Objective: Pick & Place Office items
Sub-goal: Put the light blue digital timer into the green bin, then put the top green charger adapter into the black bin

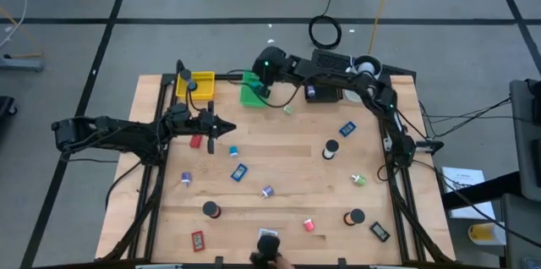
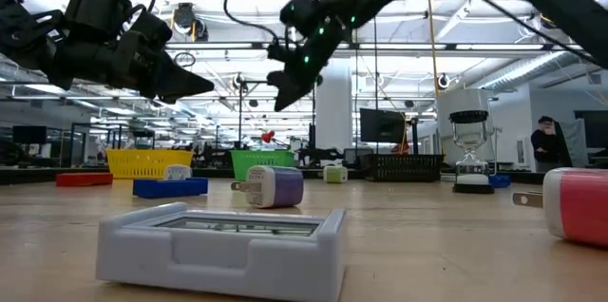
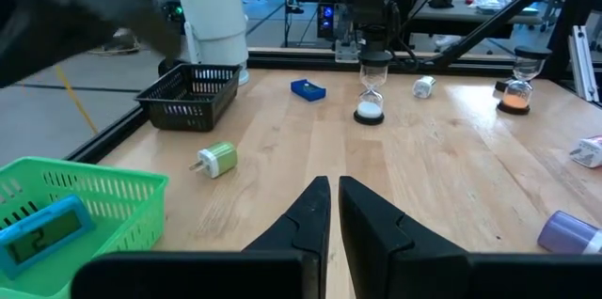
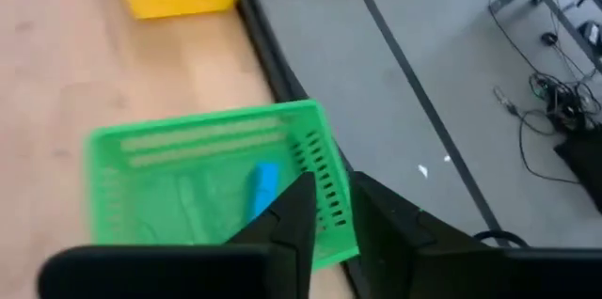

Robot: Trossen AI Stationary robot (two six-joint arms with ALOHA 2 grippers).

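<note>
Small office items lie scattered over the wooden table (image 1: 279, 167): black-capped hourglasses (image 1: 210, 210), red (image 1: 196, 141) and blue (image 1: 239, 171) flat pieces, purple (image 1: 267, 191) and green (image 1: 358, 179) bits. My right gripper (image 4: 331, 207) moves nearly shut above the green tray (image 4: 198, 186), where a blue piece (image 4: 264, 189) lies on the tray floor. The same gripper (image 1: 262, 83) shows at the far edge in the high view. My left gripper (image 3: 334, 207) is shut and empty. It hangs above the table's left half (image 1: 224, 127), near the red piece.
A yellow tray (image 1: 196, 85) stands left of the green tray (image 1: 252, 91). A black tray (image 1: 325, 91) and a white cup (image 1: 365, 68) stand to the right of it. An hourglass (image 1: 330, 149) stands mid-right. A grey flat device (image 2: 223, 245) lies at the near edge.
</note>
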